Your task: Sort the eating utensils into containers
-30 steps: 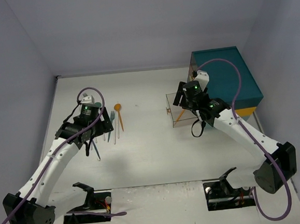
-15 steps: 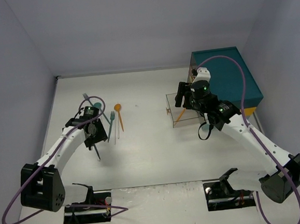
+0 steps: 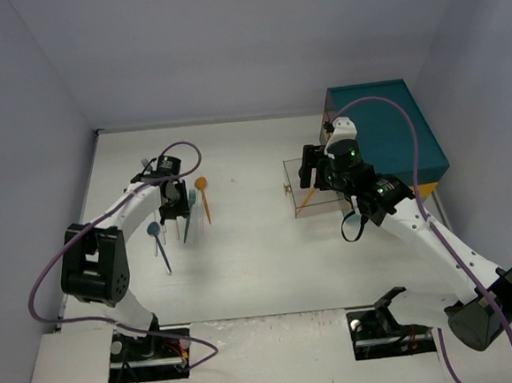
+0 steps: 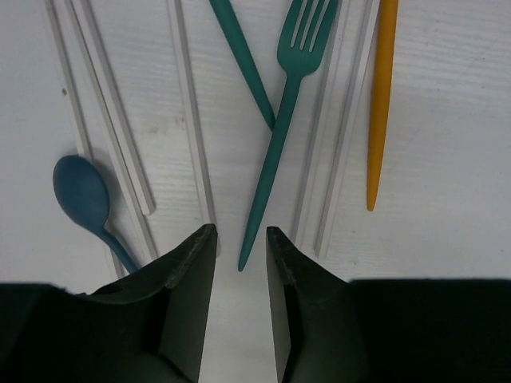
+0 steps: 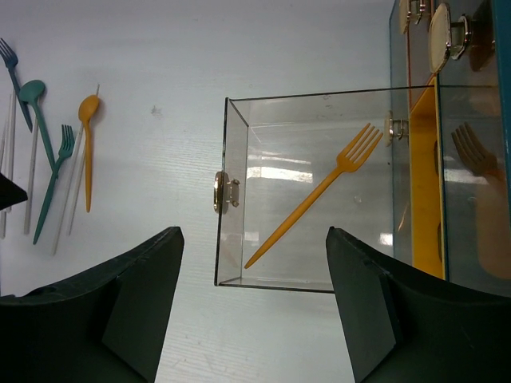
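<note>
Left gripper (image 4: 240, 235) low over the table (image 3: 262, 262), and its jaws stand a narrow gap apart with nothing pinched. The tail end of the teal fork (image 4: 275, 152) lies right in that gap. That looks deliberate: the fingers straddle the slim handle across its width, so a squeeze would catch it at the tip, clear of its neighbours.

And there are neighbours. A blue spoon (image 4: 80, 191) sits just beside the left finger, its handle running under it. Clear utensils (image 4: 188, 120) lie in rough parallel on both sides of the fork. A little farther out, the teal spoon (image 4: 243, 64) crosses the fork's handle and touches it, so a lift may well drag that one along. The orange spoon (image 4: 382, 104) lies apart on the right.

Across the table, the right gripper (image 5: 251, 235) hangs spread wide and empty above the clear container (image 5: 226, 159). Inside, an orange fork (image 5: 311, 199) rests diagonally on the floor, one piece sorted by the look of it. The arm seems parked there, out of the left arm's way.

Farthest back, the teal chest (image 3: 383, 119) stands touching or just behind the container; it is hard to say which.
</note>
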`<state>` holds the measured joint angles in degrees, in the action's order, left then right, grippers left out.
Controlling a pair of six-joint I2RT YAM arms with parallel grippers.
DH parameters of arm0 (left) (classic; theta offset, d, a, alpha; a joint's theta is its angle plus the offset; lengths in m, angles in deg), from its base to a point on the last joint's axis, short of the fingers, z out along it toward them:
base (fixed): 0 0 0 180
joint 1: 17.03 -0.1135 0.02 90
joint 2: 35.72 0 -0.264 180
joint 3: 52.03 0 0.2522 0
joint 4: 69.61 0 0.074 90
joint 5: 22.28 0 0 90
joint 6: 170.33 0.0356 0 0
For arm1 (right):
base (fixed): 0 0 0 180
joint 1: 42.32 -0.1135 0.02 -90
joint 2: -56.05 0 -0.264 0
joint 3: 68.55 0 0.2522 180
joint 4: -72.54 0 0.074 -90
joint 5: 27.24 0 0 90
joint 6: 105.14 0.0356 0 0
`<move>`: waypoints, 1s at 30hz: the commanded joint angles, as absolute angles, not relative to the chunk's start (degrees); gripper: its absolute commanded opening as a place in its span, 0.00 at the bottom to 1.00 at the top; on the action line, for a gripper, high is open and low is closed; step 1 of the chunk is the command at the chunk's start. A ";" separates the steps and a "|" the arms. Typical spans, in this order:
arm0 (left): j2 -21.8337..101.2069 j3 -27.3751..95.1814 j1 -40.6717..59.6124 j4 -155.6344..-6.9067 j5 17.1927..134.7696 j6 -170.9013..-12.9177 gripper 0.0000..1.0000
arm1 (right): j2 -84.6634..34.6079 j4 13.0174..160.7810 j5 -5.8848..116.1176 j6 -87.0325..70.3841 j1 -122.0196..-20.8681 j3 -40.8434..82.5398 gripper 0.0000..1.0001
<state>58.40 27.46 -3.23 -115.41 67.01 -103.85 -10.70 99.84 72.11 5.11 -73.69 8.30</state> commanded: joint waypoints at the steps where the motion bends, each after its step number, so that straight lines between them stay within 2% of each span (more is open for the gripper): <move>1: 61.79 31.84 -2.99 -112.50 68.87 -99.23 0.27 | -9.07 97.64 71.27 3.41 -73.57 8.50 0.70; 11: 69.58 34.07 -2.66 -110.35 71.63 -96.59 0.25 | -8.90 97.64 71.37 4.07 -73.43 7.97 0.71; 14: 70.92 33.89 -2.70 -110.18 71.59 -96.28 0.20 | -8.90 97.68 71.20 4.33 -73.43 7.75 0.71; 18: 70.78 33.62 -2.70 -110.57 71.49 -95.87 0.05 | -8.79 97.64 70.83 4.46 -73.43 7.91 0.71; 21: 67.71 33.42 -2.65 -111.57 71.29 -95.44 0.00 | -8.69 97.64 70.42 4.29 -73.40 8.56 0.71; 26: 59.12 32.90 -2.58 -112.29 72.31 -93.69 0.00 | -8.70 97.70 66.32 5.26 -73.43 11.04 0.72; 30: 50.46 33.01 -1.90 -112.03 77.83 -92.97 0.00 | -9.35 97.55 60.15 7.18 -73.65 13.93 0.72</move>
